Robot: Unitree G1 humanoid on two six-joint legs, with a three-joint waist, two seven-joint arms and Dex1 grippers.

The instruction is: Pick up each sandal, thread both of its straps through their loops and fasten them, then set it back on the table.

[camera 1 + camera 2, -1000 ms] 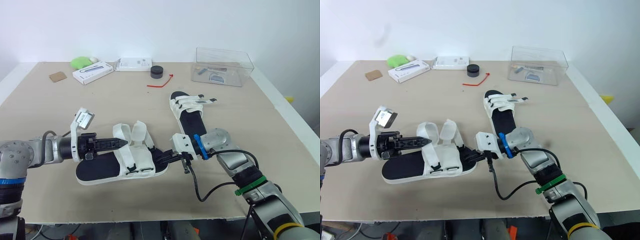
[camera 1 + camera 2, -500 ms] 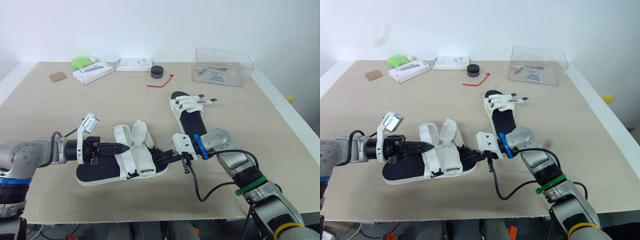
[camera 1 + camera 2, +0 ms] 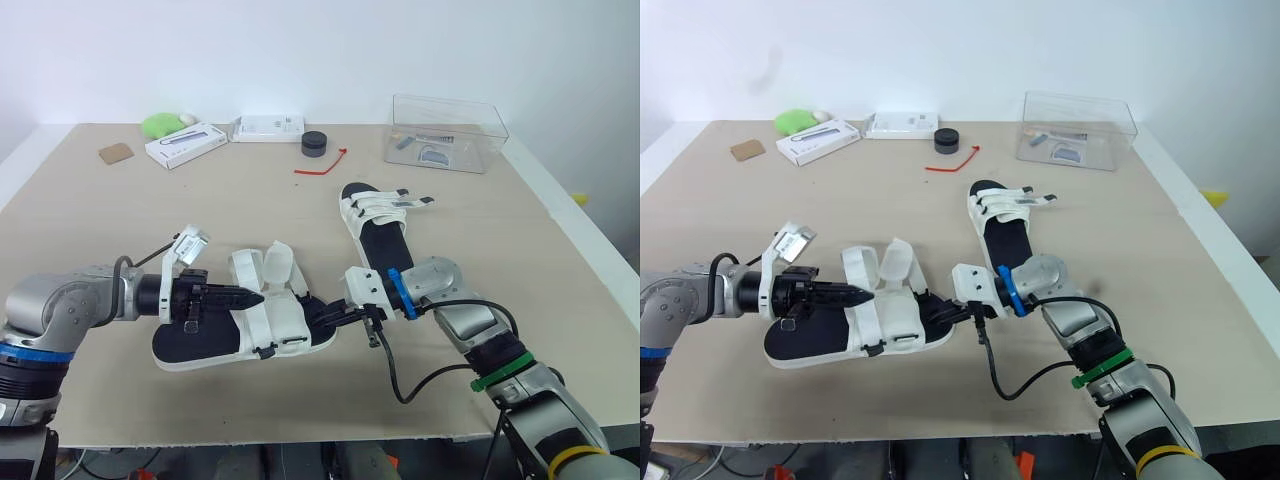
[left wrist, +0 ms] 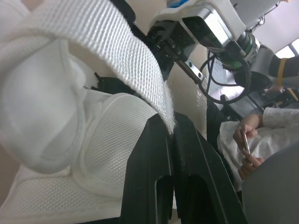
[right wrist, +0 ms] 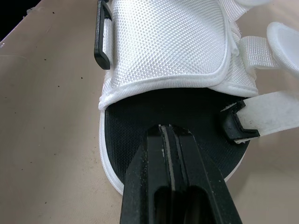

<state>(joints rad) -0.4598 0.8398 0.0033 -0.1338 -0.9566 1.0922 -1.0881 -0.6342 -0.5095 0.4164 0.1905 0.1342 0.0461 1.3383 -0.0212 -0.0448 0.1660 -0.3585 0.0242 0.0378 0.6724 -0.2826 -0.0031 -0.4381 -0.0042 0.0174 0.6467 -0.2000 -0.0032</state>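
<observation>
A white sandal with a black sole [image 3: 200, 345] lies near the table's front, one strap standing up loose, the other running across the upper to its loop. My left gripper [image 3: 256, 297] reaches in from the heel side and is shut on the edge of one woven strap [image 4: 140, 60], just above the mesh upper [image 4: 112, 140]. From the opposite side, my right gripper [image 3: 324, 318] is shut, its tips [image 5: 170, 129] resting on the black insole [image 5: 140, 121] at the toe, below the mesh upper [image 5: 163, 42]. The second sandal [image 3: 378, 225] lies farther back, right of centre, its straps lying across it.
At the back stand a clear plastic box [image 3: 445, 132], a black round puck [image 3: 314, 143], a red tie [image 3: 322, 165], two white boxes [image 3: 184, 144], a green object [image 3: 160, 124] and a brown card [image 3: 115, 152]. A person's hand [image 4: 247, 144] shows beyond the table.
My left gripper has dropped slightly toward the straps, rolled at the wrist, and now pinches a strap. The right gripper and both sandals have stayed put.
</observation>
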